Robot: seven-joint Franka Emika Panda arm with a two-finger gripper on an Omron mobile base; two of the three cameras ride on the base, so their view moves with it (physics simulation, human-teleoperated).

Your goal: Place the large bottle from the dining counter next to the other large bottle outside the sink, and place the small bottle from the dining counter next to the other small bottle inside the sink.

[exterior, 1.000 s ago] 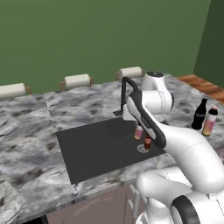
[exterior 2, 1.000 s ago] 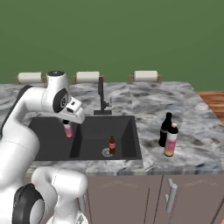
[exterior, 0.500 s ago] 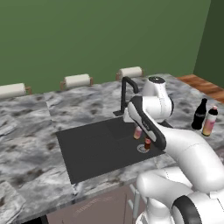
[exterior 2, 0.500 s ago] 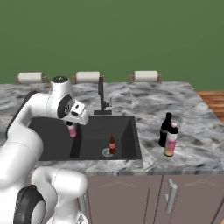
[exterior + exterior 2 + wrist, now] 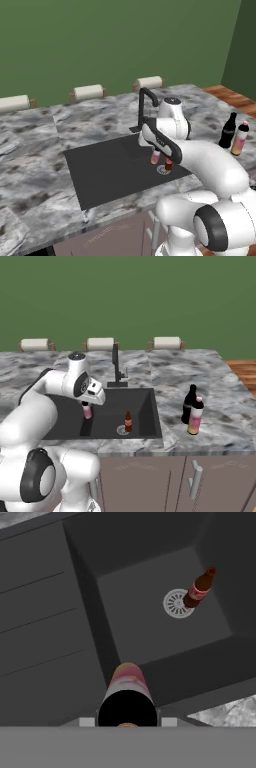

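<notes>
Since the large bottle (image 5: 195,416) already stands on the counter touching the other large bottle (image 5: 188,404), to the right of the sink (image 5: 147,406), I judge the first half of the job done and the second half in hand. I have the small bottle (image 5: 87,411) pinched in the gripper (image 5: 87,405), jaws nearly closed around its upper part, and it hangs over the basin's left side without touching the floor, as far as I can tell. The other small bottle (image 5: 198,589) stands upright at the edge of the drain (image 5: 177,603), well apart from what I carry. The arm is folded forward from the base, elbow out, wrist bent so the hand points down into the sink just ahead of the faucet (image 5: 144,107). What is left, in my view, is to carry the bottle across toward the drain, lower it and let go beside its twin.
</notes>
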